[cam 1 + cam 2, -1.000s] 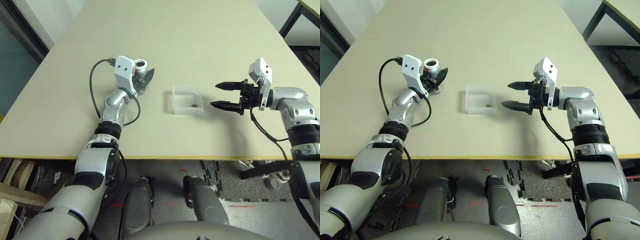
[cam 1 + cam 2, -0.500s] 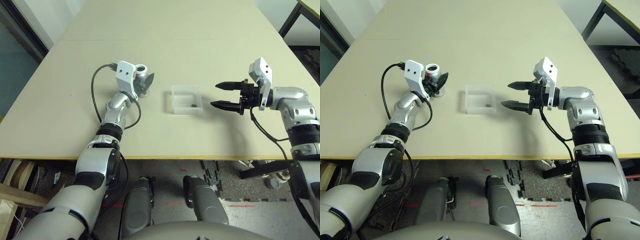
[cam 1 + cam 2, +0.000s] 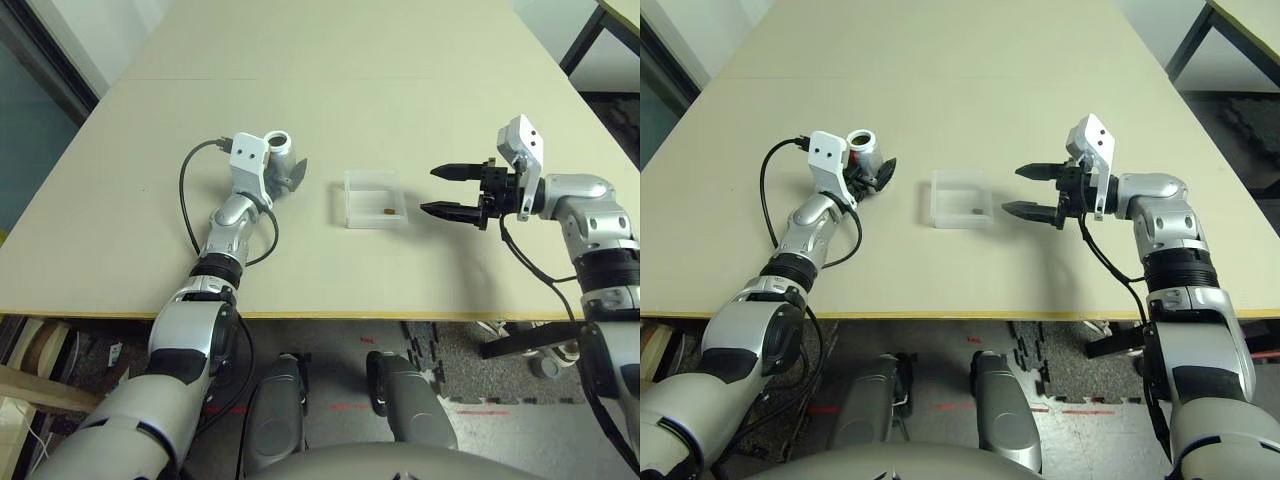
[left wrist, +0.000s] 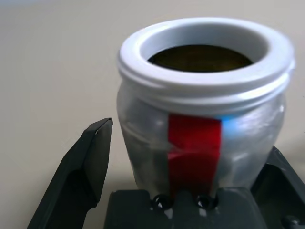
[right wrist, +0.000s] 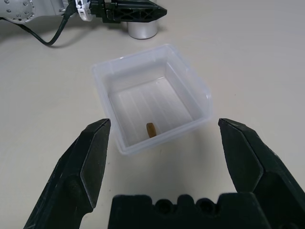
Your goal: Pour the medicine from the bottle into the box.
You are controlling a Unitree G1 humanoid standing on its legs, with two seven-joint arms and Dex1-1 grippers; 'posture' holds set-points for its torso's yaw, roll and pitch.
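The bottle [image 3: 279, 150] stands upright on the table, left of the box, with its mouth open and a red mark [image 4: 194, 143] on its side. My left gripper [image 3: 288, 168] is open around it; one finger [image 4: 90, 162] stands clear of the bottle's wall. The clear box [image 3: 350, 200] lies at the table's middle, and the medicine [image 5: 151, 129], a small brown piece, rests on its floor. My right gripper [image 3: 430, 191] hangs open just right of the box, with nothing between its fingers and its tips pointing at the box.
The bare beige table [image 3: 330, 80] stretches far beyond the box. Its front edge [image 3: 330, 318] runs close below both arms. A black cable [image 3: 190, 190] loops beside my left wrist. A dark table leg [image 3: 585, 40] stands at the far right.
My left gripper has opened off the bottle, which has come a little lower and to the left and now stands upright. The right arm and the box have not moved.
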